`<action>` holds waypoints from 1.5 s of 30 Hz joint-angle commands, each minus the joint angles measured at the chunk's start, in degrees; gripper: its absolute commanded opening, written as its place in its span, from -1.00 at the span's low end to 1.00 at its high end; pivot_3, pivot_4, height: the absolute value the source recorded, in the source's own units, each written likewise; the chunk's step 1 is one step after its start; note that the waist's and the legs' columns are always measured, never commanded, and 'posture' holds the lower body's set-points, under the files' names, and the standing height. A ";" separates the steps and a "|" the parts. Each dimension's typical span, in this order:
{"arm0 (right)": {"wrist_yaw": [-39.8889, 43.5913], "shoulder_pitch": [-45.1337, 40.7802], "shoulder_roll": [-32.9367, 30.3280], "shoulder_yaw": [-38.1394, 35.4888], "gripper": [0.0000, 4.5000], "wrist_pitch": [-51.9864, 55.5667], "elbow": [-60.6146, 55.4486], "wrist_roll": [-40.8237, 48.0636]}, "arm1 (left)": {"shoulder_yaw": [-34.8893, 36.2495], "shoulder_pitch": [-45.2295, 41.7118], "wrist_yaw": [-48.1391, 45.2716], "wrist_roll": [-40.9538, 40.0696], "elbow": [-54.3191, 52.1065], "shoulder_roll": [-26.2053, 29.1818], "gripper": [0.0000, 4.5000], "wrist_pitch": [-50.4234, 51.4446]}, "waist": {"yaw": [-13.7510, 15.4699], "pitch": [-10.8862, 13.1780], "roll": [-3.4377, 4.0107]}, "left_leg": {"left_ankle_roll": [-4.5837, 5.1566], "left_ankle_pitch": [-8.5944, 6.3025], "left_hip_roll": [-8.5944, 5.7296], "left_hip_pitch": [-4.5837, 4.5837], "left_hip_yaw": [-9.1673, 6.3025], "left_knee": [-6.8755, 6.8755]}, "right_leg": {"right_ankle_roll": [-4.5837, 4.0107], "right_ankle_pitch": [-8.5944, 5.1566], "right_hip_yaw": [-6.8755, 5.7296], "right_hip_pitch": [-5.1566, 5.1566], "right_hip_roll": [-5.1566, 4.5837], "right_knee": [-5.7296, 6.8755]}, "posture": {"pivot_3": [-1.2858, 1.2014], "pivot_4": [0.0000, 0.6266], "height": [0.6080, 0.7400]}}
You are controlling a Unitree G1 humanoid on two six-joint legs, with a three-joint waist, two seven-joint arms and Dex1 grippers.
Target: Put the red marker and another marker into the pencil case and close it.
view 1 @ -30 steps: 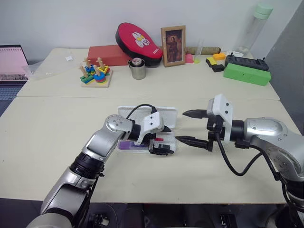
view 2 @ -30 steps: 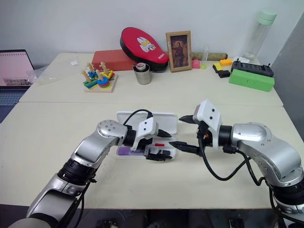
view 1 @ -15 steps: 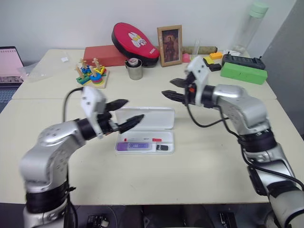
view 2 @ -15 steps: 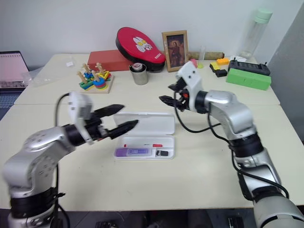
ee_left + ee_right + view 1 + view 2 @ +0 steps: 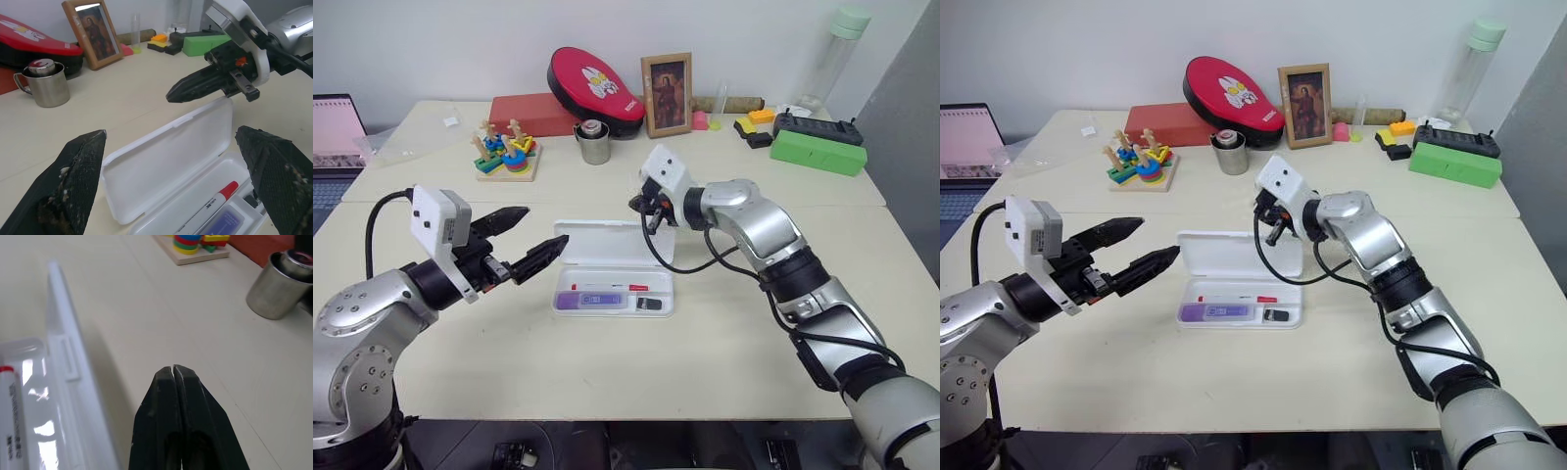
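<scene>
With both markers already in the open case (image 5: pixel 614 269) at frame centre, we judge its light, stiff lid best pushed at the far edge by our pressed-together right claw (image 5: pixel 648 212), left claw (image 5: pixel 527 240) spread.

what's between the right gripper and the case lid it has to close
Nothing visible. The right gripper, jaws shut, sits just behind the far edge of the open lid, with bare table between them. The red marker and purple highlighter lie flat in the case tray, below the rim.

Right gripper (image 5: pixel 642 208) jaws now together.
</scene>
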 commanded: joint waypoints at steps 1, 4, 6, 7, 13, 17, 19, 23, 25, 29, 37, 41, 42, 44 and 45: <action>6.23 3.27 -2.06 2.32 -0.97 -0.43 -9.86 0.40 | 0.91 0.41 0.12 -3.50 -2.00 1.99 1.00 -0.02 | -0.13 -0.01 -0.01 | 0.00 0.00 0.00 0.02 0.02 0.00 | 0.00 0.00 0.03 0.00 0.00 0.00 | 0.03 -0.52 1.00; 10.88 7.04 -4.56 3.29 -0.97 -0.80 -17.84 2.12 | 0.32 2.22 -1.62 -4.53 -2.10 4.43 1.00 -0.02 | -0.25 -0.02 -0.02 | 0.00 0.00 0.00 0.04 0.01 -0.01 | 0.00 0.00 0.01 0.01 0.00 0.01 | 0.03 -0.52 1.00; 12.38 8.92 -5.42 4.53 -0.97 0.03 -20.08 1.79 | -0.32 2.94 -2.62 -4.35 -1.56 6.05 1.00 -1.07 | -0.31 -0.01 -0.01 | 0.00 0.00 0.00 0.05 0.02 -0.01 | 0.00 0.00 0.03 0.01 0.00 0.01 | 0.03 -0.52 1.00; 12.79 9.74 -5.71 5.45 -0.97 -0.13 -20.29 1.00 | -0.60 2.96 -2.91 -4.33 -1.24 6.55 1.00 -1.50 | -0.34 -0.01 -0.01 | 0.00 0.00 0.00 0.04 0.02 -0.01 | 0.00 0.00 0.03 0.01 0.00 0.01 | 0.03 -0.52 1.00; 13.11 12.91 -6.03 10.76 -0.97 -1.44 -18.88 -3.88 | -2.41 4.30 -5.49 -4.37 -0.95 8.90 1.00 -2.39 | -0.34 -0.02 -0.02 | 0.00 0.00 0.00 0.05 0.03 -0.01 | 0.00 0.00 0.04 0.01 0.00 0.01 | 0.03 -0.52 1.00; 12.67 13.95 -5.97 12.89 -0.97 -1.13 -17.69 -6.52 | -3.16 5.23 -6.22 -4.13 -0.76 9.78 1.00 -3.17 | -0.33 -0.02 -0.02 | 0.00 0.00 0.00 0.05 0.03 -0.02 | 0.00 -0.01 0.04 0.00 0.00 0.00 | 0.03 -0.52 1.00; 12.83 14.35 -5.92 12.88 -0.97 -0.92 -17.60 -6.92 | -3.11 5.31 -6.40 -4.57 -0.74 10.03 1.00 -3.34 | -0.32 -0.03 -0.03 | 0.00 0.00 0.00 0.10 0.03 -0.02 | 0.00 -0.01 0.05 0.04 0.00 0.00 | 0.03 -0.52 1.00; 12.73 15.17 -5.52 11.17 -0.97 -0.95 -17.83 -6.36 | -3.08 5.67 -6.90 -4.79 -0.53 10.47 1.00 -3.78 | -0.32 -0.04 -0.04 | 0.00 0.00 0.00 0.12 0.03 -0.02 | 0.00 -0.01 0.05 0.06 0.00 0.00 | 0.03 -0.52 1.00; 13.02 15.79 -4.79 7.20 -0.97 0.14 -19.46 -2.84 | -3.22 5.71 -6.93 -4.45 0.19 10.50 1.00 -4.05 | -0.31 -0.04 -0.04 | 0.00 0.00 0.00 0.13 0.03 -0.02 | 0.00 -0.01 0.05 0.07 0.00 0.00 | 0.03 -0.52 1.00; 8.88 15.47 -2.39 -6.21 -0.81 0.73 -19.75 4.54 | -4.79 3.37 -3.14 -2.10 4.02 8.70 1.00 -4.43 | -0.28 -0.02 -0.02 | 0.00 0.00 0.00 0.12 0.04 -0.02 | 0.00 -0.01 0.06 0.06 0.00 0.00 | 0.03 -0.52 1.00; 9.37 18.88 -9.45 -18.94 0.04 4.89 -20.19 10.81 | -6.13 -1.76 5.62 7.02 17.77 4.97 1.00 -9.93 | 1.01 -0.07 -0.11 | 0.01 -0.01 0.00 0.11 0.06 -0.07 | 0.00 -0.01 0.07 0.04 0.00 -0.05 | 0.03 -0.52 1.00; 9.62 22.05 -13.90 -21.34 0.53 5.05 -20.22 11.14 | -6.31 -0.56 5.03 11.53 23.59 6.58 1.00 -13.68 | 0.99 -0.07 -0.11 | 0.01 -0.01 0.00 0.10 0.09 -0.09 | -0.02 -0.02 0.08 0.00 0.00 -0.05 | 0.03 -0.52 1.00; 9.65 22.92 -15.05 -22.09 0.66 5.25 -20.23 11.17 | -6.07 -0.55 4.59 12.24 25.05 7.10 1.00 -14.50 | 0.98 -0.07 -0.11 | 0.01 -0.01 0.00 0.10 0.09 -0.09 | -0.02 -0.02 0.08 0.00 0.00 -0.05 | 0.03 -0.52 1.00; 9.76 24.12 -16.95 -23.39 0.86 5.46 -19.95 11.31 | -5.37 -0.68 3.71 13.18 27.20 8.22 1.00 -15.59 | 1.00 -0.07 -0.11 | 0.01 -0.01 0.00 0.10 0.10 -0.09 | -0.02 -0.02 0.08 0.00 0.00 -0.05 | 0.03 -0.52 1.00; 9.60 24.45 -17.60 -23.92 0.90 5.41 -19.44 11.28 | -4.79 -0.87 2.88 13.45 28.58 9.14 1.00 -16.07 | 1.00 -0.07 -0.11 | 0.01 -0.01 0.00 0.10 0.10 -0.09 | -0.03 -0.03 0.08 0.01 0.00 -0.05 | 0.03 -0.52 1.00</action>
